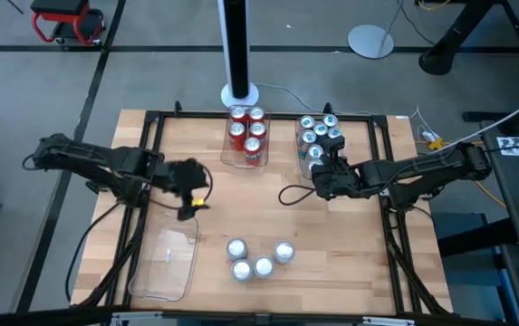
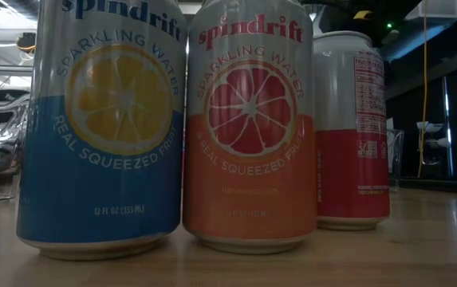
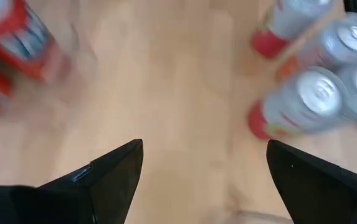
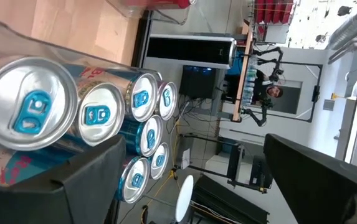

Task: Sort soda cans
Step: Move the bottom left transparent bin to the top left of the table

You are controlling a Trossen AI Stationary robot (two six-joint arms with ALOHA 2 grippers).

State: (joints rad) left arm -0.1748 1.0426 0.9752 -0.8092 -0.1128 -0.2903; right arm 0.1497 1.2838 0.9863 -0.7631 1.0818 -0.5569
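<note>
From above: five red-bodied cans in a clear tray at the table's far edge, blue-tabbed cans in a second clear tray just to their right, four loose cans standing together near the front edge, a third tray lying front left.

Left gripper over bare wood left of centre, fingers spread wide, holding nothing; left wrist view confirms an open gap over tabletop, with silver-topped cans off to one side.

Right gripper at the near end of the blue-tab tray, fingers fully apart, nothing between them; right wrist view alone shows the blue pull tabs close up.

Table-level view alone gives lettering: blue can and orange-pink can both marked "spindrift", "SPARKLING WATER", "REAL SQUEEZED FRUIT", touching side by side; red-and-silver can beside them, small print unreadable.
</note>
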